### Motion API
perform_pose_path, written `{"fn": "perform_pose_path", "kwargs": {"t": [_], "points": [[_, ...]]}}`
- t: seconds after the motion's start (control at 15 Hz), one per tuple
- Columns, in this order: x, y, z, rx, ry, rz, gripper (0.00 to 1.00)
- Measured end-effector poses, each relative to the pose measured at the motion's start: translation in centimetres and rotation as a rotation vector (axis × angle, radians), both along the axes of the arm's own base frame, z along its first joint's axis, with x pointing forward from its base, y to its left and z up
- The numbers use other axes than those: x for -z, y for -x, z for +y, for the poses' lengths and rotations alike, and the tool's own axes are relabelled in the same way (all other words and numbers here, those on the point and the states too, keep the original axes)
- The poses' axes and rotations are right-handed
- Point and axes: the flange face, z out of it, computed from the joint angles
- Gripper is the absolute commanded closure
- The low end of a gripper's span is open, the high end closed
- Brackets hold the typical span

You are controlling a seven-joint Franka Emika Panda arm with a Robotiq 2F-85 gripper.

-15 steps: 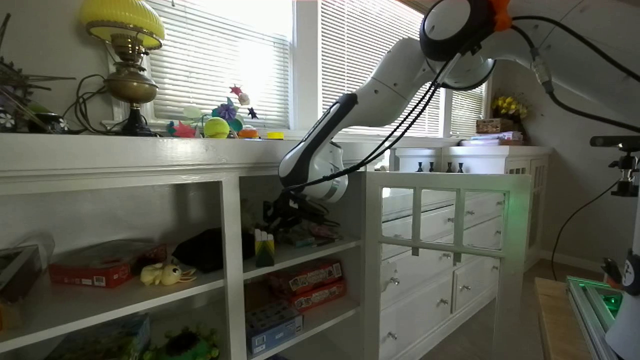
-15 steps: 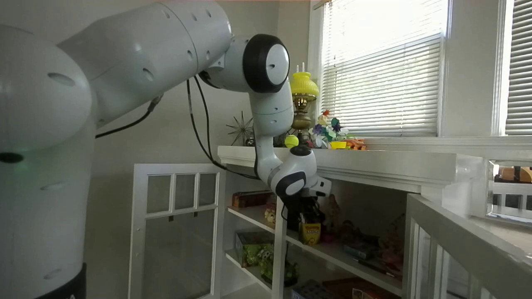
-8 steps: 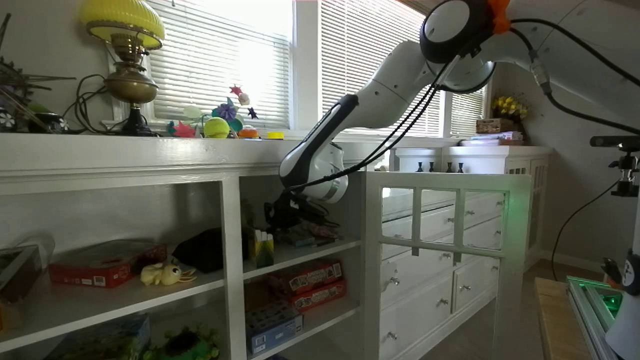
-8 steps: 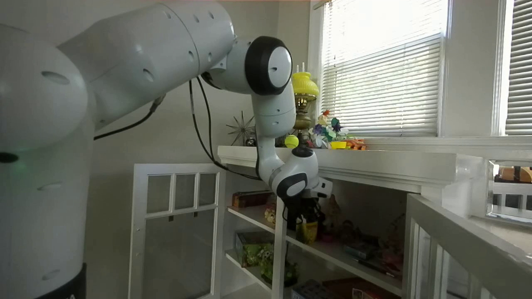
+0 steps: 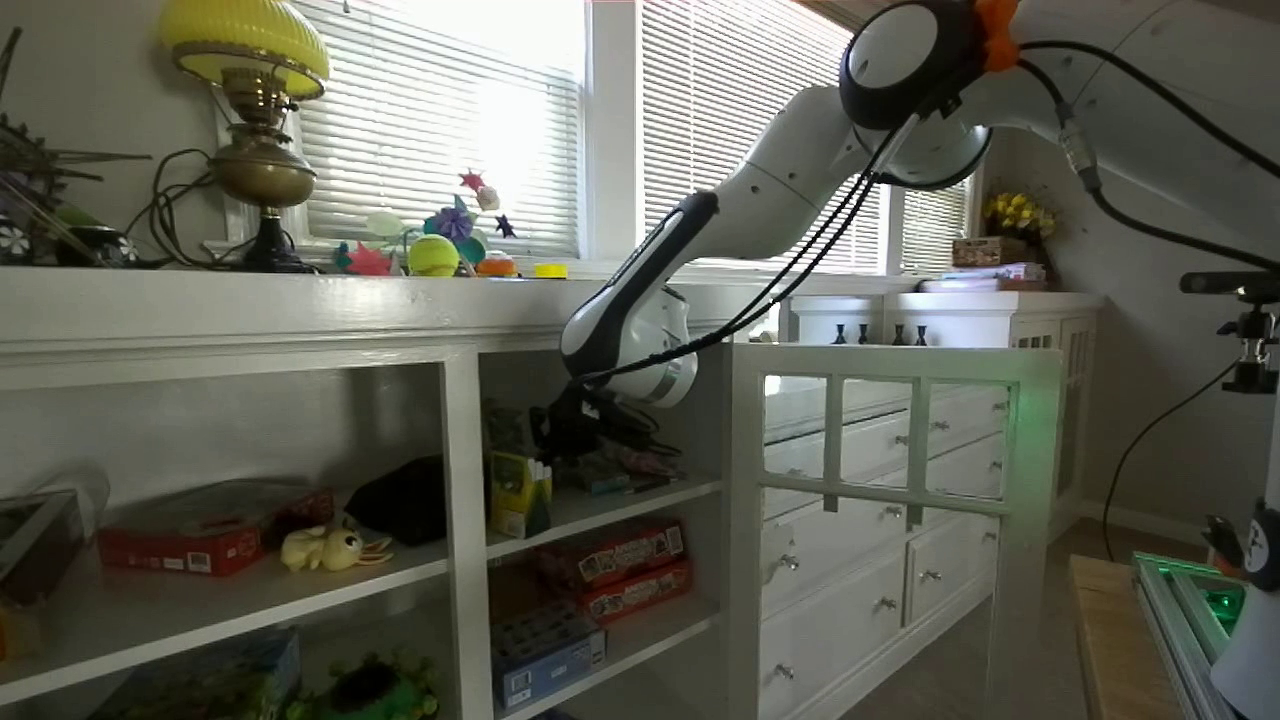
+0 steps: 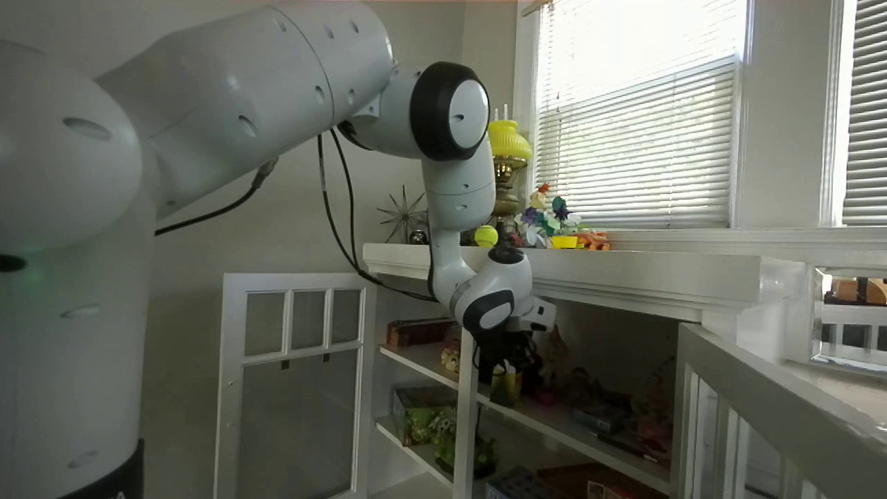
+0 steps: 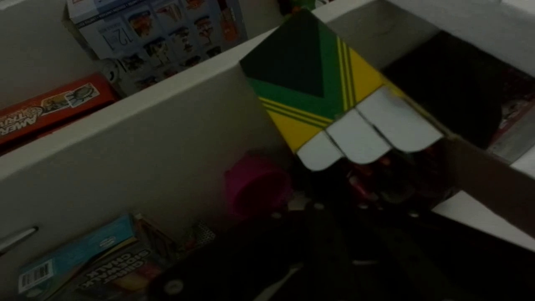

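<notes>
My gripper (image 5: 575, 425) is inside the middle compartment of a white cabinet; it also shows in an exterior view (image 6: 513, 353). Right by it a yellow and green carton (image 5: 518, 492) stands upright on the shelf, with white flaps up at its open top. In the wrist view the carton (image 7: 317, 79) lies just beyond my dark fingertips. Small red items show below its flaps. The picture is too dark to tell whether my fingers touch or pinch a carton wall. A pink cup (image 7: 250, 184) and a sidewalk chalk box (image 7: 83, 263) are close by on the shelf.
A white divider (image 5: 462, 530) stands beside the carton, with a black bag (image 5: 400, 500) and a yellow toy (image 5: 330, 548) past it. Red boxes (image 5: 635, 590) and a blue box (image 5: 548, 645) sit on the shelf below. An open glazed door (image 5: 1030, 440) juts out at one side.
The carton has turned on the shelf: its wide yellow face has come into an exterior view where mainly its narrow green side showed. The arm has shifted only slightly.
</notes>
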Motion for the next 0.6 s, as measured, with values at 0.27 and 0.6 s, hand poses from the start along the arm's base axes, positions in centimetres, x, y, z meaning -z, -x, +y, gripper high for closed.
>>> {"fn": "perform_pose_path", "kwargs": {"t": [0.27,0.6], "points": [[-0.2,-0.1,0.1,-0.005,0.005,-0.005,0.99],[-1.1,-0.2,0.2,-0.008,0.026,-0.018,0.99]]}}
